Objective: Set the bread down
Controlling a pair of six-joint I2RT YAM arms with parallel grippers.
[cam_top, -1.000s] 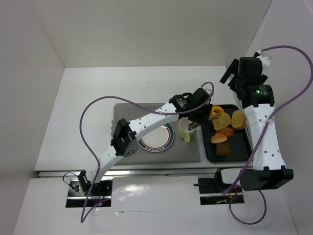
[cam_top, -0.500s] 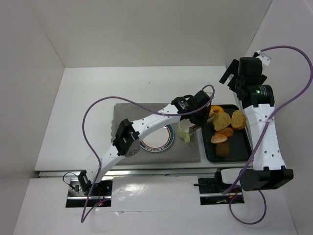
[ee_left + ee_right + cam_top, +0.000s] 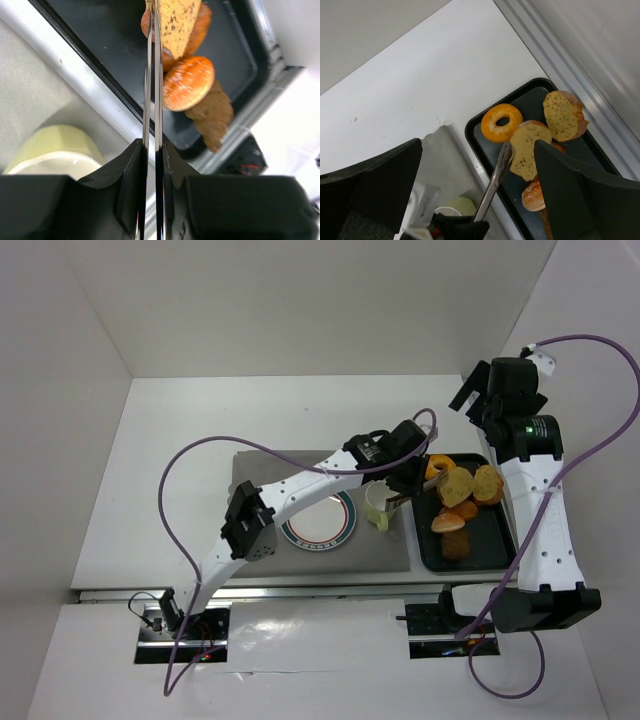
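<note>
Toast slice (image 3: pixel 455 486), long axis diagonal across tray (image 3: pixel 497 540); left gripper (image 3: pixel 151 170) tight on tongs (image 3: pixel 151 75), right gripper (image 3: pixel 468 388) agape

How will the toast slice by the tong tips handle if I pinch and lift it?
The toast slice looks flat and stiff, so it is probably light and should hold its shape. It lies partly over an orange roll, so a nudge may slide it. The smooth metal tongs could slip on it.

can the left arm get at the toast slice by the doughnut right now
Likely yes: the tongs in the left gripper have their tips beside the toast slice on the tray, nothing lies over it, and the cup sits aside.
</note>
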